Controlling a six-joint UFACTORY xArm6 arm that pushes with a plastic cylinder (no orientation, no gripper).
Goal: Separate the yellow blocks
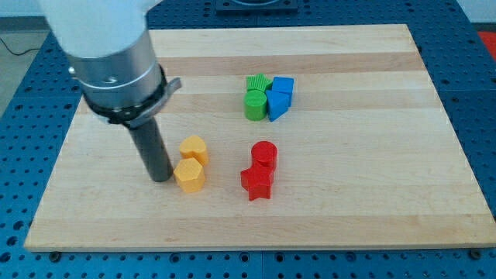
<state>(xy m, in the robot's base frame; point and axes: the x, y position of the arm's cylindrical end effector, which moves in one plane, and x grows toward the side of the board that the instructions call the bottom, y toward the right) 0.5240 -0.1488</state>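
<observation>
Two yellow blocks (194, 147) (190, 175) touch (one above the other), left of centre

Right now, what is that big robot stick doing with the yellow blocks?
My tip sits on the wooden board, right against the view's left side of the lower yellow block. The upper yellow block touches it, so they are not separated yet. The red blocks, green blocks and blue blocks sit apart, untouched.
</observation>
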